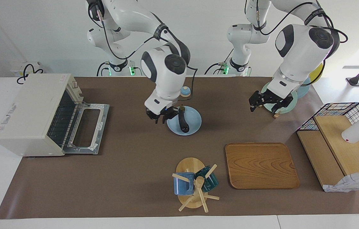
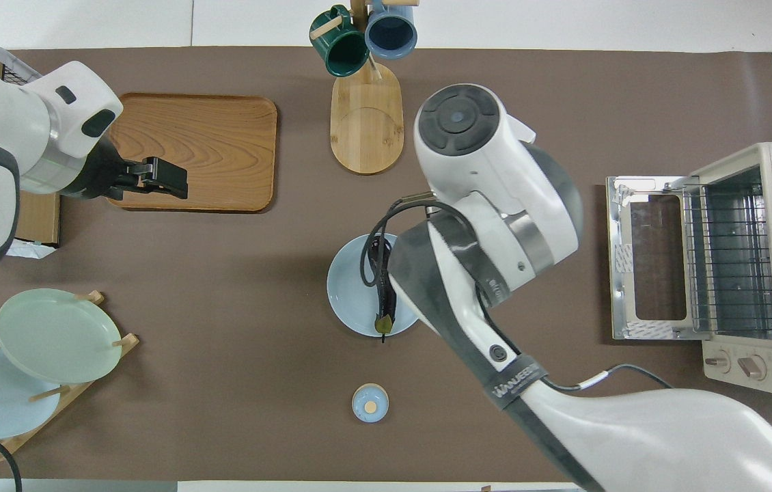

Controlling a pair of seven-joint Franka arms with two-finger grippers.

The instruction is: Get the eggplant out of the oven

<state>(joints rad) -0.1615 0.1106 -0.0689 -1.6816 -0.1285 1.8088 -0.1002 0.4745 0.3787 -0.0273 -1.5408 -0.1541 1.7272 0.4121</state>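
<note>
Eggplant point(image 1: 183, 121) lies in blue plate point(image 1: 194, 126) mid-table, long axis running toward/away from robots, stem end nearer robots. Oven point(image 1: 30, 111) at right arm's table end, door down. Right gripper point(image 1: 161, 116) over plate rim, fingers closing, empty. Left gripper point(image 1: 266, 103) waits, spread, over wooden tray.

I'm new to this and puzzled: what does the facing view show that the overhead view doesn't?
Only the facing view shows the right end effector, beside the plate; overhead, its arm hides it. It also shows more of the wire basket.

Both views show the oven's knobs.

Both show the eggplant lying on the plate, the oven open, and the left end effector waiting toward the left arm's end of the table.
</note>
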